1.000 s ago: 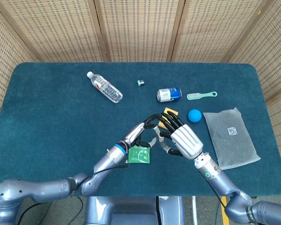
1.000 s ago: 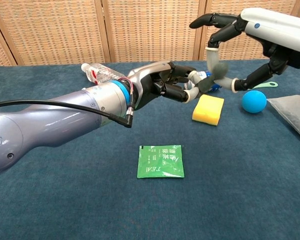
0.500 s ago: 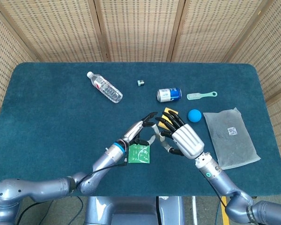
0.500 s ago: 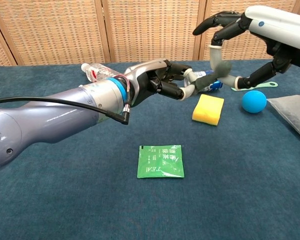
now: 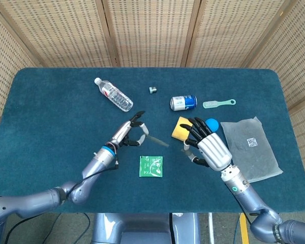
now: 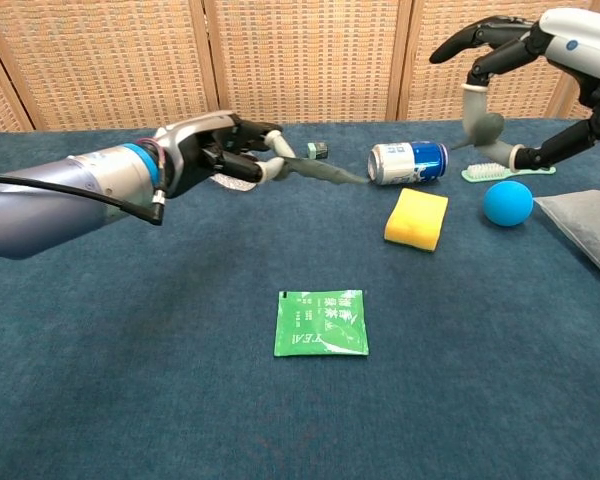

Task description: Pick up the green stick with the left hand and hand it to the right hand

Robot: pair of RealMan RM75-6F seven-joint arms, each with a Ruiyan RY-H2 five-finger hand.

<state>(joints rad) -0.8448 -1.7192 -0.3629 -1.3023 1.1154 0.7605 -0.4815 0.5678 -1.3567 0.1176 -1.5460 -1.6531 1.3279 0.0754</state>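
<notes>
The green stick (image 5: 156, 139) is a thin grey-green strip. My left hand (image 5: 128, 134) pinches its left end above the table, left of centre. In the chest view the green stick (image 6: 325, 172) juts rightward from the left hand (image 6: 218, 153) toward the can. My right hand (image 5: 209, 148) hovers to the right with its fingers spread and a grey-green piece in them. A gap lies between it and the stick's free end. The chest view shows the right hand (image 6: 525, 60) raised at the top right, holding a rounded grey-green piece.
A green tea packet (image 5: 151, 166) lies near the front edge. A yellow sponge (image 5: 179, 128), blue ball (image 5: 212, 123), soda can (image 5: 183, 102) and green brush (image 5: 218, 103) sit beyond the right hand. A plastic bag (image 5: 250, 147) lies far right; a water bottle (image 5: 113, 94) is back left.
The two hands were together over the sponge with the stick between them. The left hand has drawn back leftward, still holding the stick, and the right hand has moved off to the right.
</notes>
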